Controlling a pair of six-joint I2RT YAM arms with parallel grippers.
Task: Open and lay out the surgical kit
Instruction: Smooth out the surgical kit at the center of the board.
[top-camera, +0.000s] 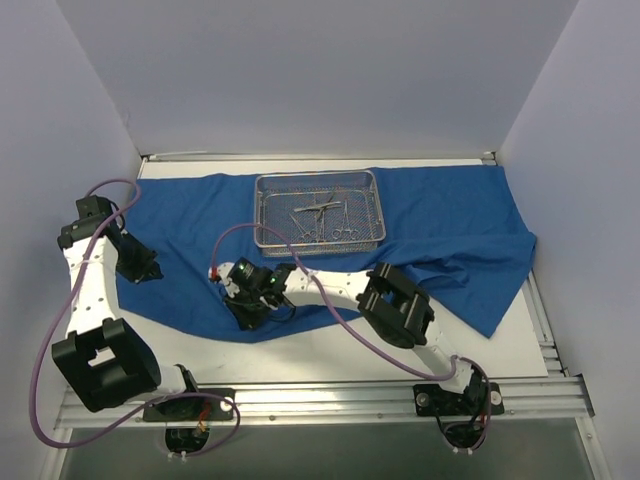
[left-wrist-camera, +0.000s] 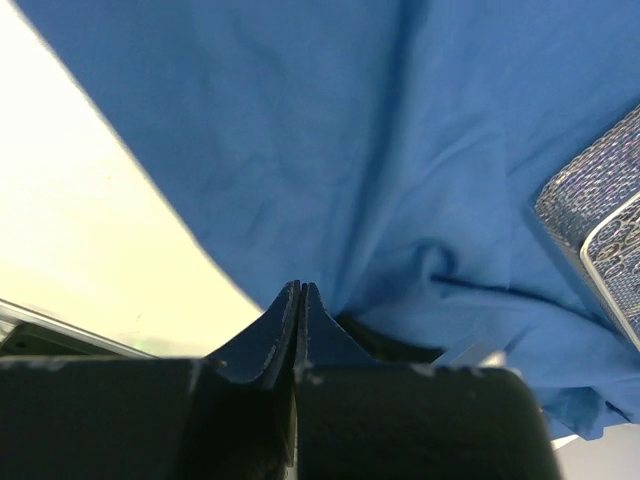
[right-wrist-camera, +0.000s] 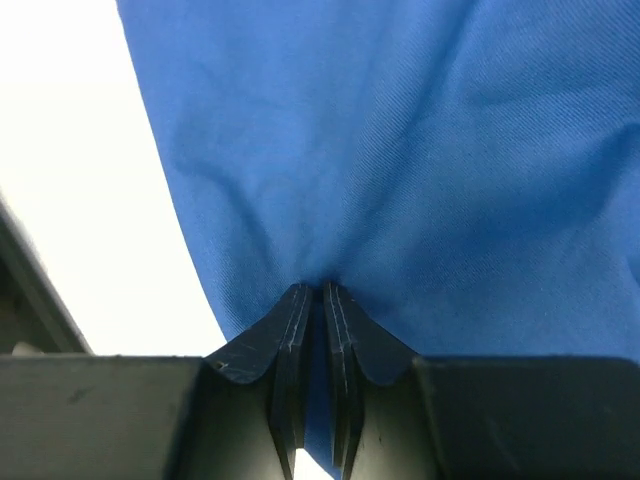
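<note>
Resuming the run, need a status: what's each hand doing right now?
Left hand: closed, empty, hovering above the blue cloth.
Right hand: closed on the blue cloth.

White surface showing bare along near edge and at near-right corner. Blue cloth lying straight on it, spread left to right over middle and far part. Near hem curves, dipping closest just left of centre. Right side rumpled, folds bunched, corner pointing near-right. Left wrist view: cream surface left of cloth edge. Right wrist view: white surface left of creased cloth.
</note>
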